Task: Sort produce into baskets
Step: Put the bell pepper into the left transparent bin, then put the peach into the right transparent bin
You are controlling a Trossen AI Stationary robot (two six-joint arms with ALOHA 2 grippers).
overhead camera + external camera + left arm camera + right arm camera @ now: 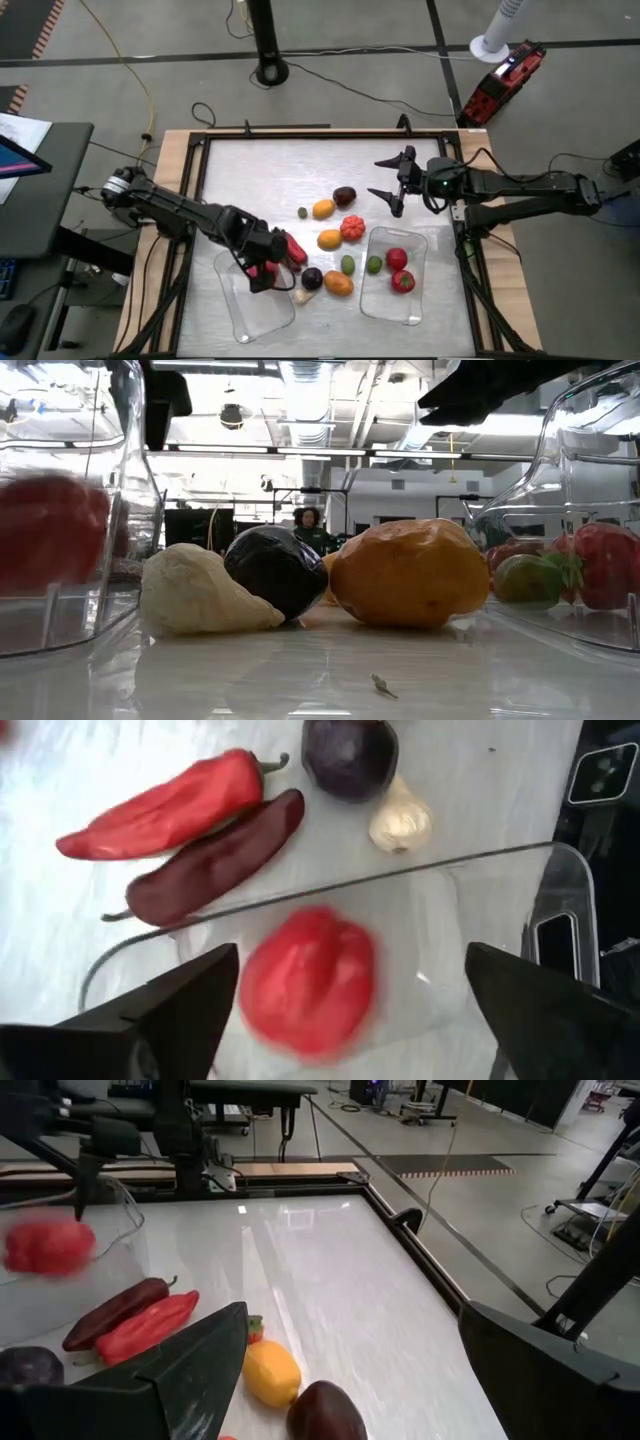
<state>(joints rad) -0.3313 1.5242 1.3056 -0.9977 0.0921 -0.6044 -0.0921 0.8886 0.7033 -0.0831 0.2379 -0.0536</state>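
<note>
The left hand (262, 268) hangs over the left basket (262, 318), fingers wide, a red fruit (308, 980) below them inside it. Just beyond lie two peppers (165, 807), a purple piece (350, 755) and garlic (400, 820) on the pale glossy bench (270, 170). The right hand (398, 186) waits wide open over the bench, well apart. A person (308, 522) stands in the bright room behind.

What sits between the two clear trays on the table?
In the high view, between the left tray and right tray lie a pale garlic, a dark purple piece and an orange piece.
</note>
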